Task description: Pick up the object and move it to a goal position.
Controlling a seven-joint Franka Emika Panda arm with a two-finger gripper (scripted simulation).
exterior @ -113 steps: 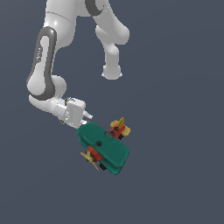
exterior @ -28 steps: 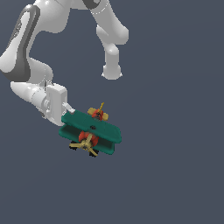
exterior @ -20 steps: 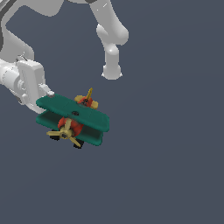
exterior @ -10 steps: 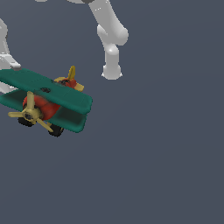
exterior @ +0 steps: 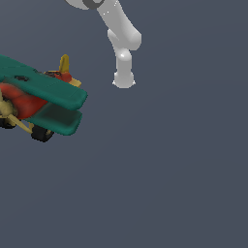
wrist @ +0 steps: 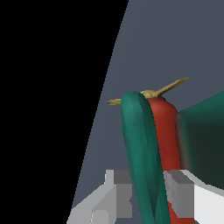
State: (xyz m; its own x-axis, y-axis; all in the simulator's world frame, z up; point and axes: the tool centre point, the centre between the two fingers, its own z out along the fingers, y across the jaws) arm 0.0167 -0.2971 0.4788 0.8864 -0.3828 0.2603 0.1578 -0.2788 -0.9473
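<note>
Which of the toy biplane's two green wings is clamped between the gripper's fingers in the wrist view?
The gripper pinches the wing seen edge-on, its fingers on either side. The other wing lies beyond the red body, touched by no finger.

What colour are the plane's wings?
Teal green. The wings of the plane show best in the exterior view.

Plain slate-grey surface (exterior: 169,184) is filling the exterior view from 1 round to 8 o'clock. A black void (wrist: 43,87) is bordering it in the wrist view.
</note>
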